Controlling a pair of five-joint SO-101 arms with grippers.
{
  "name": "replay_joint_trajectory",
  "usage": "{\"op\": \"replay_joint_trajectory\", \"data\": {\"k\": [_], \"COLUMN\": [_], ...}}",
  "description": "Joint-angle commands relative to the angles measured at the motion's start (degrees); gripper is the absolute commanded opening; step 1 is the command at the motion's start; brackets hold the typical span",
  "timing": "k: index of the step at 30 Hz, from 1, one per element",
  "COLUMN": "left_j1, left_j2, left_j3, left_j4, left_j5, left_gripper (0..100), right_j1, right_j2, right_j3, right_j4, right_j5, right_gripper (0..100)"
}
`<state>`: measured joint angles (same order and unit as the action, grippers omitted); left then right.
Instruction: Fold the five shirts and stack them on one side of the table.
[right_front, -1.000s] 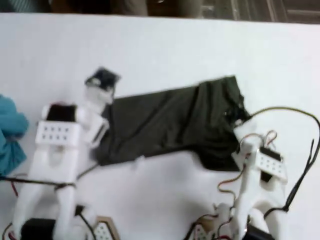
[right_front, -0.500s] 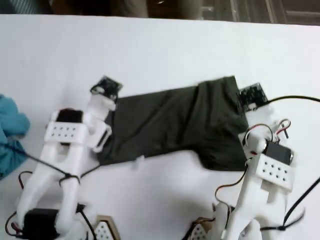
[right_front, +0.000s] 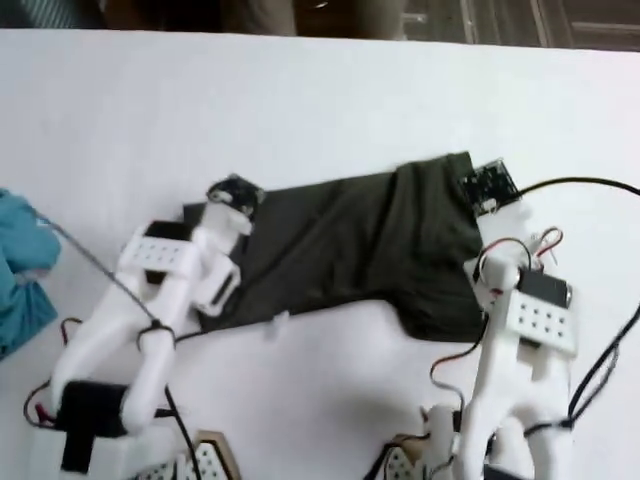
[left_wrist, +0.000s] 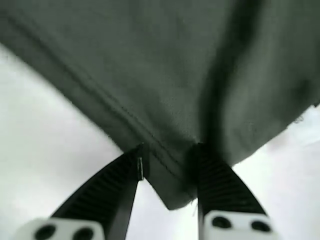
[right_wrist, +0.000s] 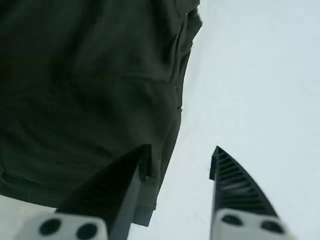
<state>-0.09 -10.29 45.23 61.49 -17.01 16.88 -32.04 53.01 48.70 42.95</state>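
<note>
Left claw (left_wrist: 169, 150) has shifted onto the dark shirt (right_front: 340, 245) corner.

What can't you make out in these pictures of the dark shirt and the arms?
1. Teal cloth: cut off by the high view's left edge, so its shape is unclear.
2. Dark shirt: its top layer hides any folds underneath, in every view.
3. Left end effector: in the left wrist view, the shirt's hem hides whether it touches the table.

The left gripper (right_front: 232, 192) has shifted right in the frame, onto the left end of the shirt (right_front: 340, 250). The right gripper (right_front: 487, 185) is by the shirt's lower right corner, apparently edging left.
</note>
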Motion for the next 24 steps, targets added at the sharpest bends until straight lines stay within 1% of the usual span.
{"op": "replay_joint_trajectory", "data": {"k": [1,4,6,10,12,14,15,17,18,19,21,24], "left_j1": [0.4,-1.3,-2.0,-1.7,-1.7,-1.7,-1.6,-1.8,-1.8,-1.9,-1.8,-1.1], "left_j2": [2.7,2.8,1.1,-2.0,-1.9,-1.1,0.0,3.5,5.7,8.0,12.7,19.5], "left_j3": [-0.9,-4.5,-9.3,-21.8,-27.0,-29.3,-29.8,-30.0,-29.9,-29.8,-30.3,-30.5], "left_j4": [-0.6,1.0,3.3,9.1,9.8,8.9,8.4,6.9,6.0,5.1,3.0,-1.9], "left_j5": [0.5,0.5,0.4,0.6,0.7,0.8,0.8,1.5,2.5,3.8,6.1,7.5], "left_gripper": [17,17,17,17,17,17,14,5,3,2,2,2], "right_j1": [1.1,2.6,1.2,-6.5,-10.2,-12.7,-13.4,-13.8,-13.8,-13.8,-13.8,-14.1], "right_j2": [5.3,7.4,8.5,15.3,21.1,27.6,30.7,36.4,39.0,41.2,45.4,51.1], "right_j3": [-2.1,-5.7,-10.9,-25.2,-33.5,-39.8,-42.1,-45.4,-46.5,-47.3,-49.1,-54.5], "right_j4": [-0.8,-1.4,-1.7,1.6,5.8,9.1,9.8,10.2,10.2,10.2,10.0,9.9], "right_j5": [0.0,1.4,1.3,-3.8,-6.9,-9.9,-11.2,-13.2,-14.0,-14.2,-14.2,-14.2], "right_gripper": [18.7,18.7,18.3,18.3,18.3,15.0,11.1,1.4,1.7,3.3,1.7,2.0]}}
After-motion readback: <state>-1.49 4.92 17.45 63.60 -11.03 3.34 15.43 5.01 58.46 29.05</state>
